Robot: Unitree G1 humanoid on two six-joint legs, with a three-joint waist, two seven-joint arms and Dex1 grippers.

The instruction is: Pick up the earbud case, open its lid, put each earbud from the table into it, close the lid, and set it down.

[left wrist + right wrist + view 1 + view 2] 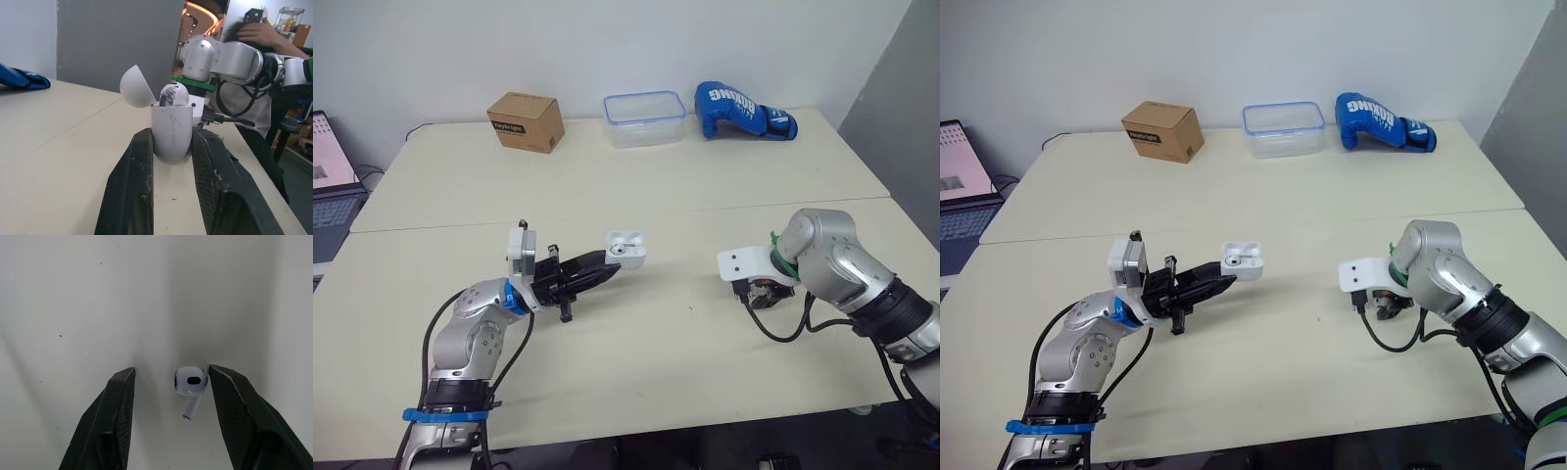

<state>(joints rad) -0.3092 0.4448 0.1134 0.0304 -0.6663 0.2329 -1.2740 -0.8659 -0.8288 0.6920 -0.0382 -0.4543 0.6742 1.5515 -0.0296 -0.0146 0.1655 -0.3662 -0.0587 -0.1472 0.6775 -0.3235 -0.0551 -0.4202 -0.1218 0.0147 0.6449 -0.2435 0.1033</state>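
Left tool (607,264) clamping open case (626,247), seated earbud (172,94) showing. Right tool (171,373), fingers apart, straddling loose earbud (191,384) lying on bench (607,186). Blue glove (741,110) reading "BOXING"; box (526,121) label illegible.

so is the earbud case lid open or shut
Open: the earbud case has its lid hinged back, one earbud seated inside.
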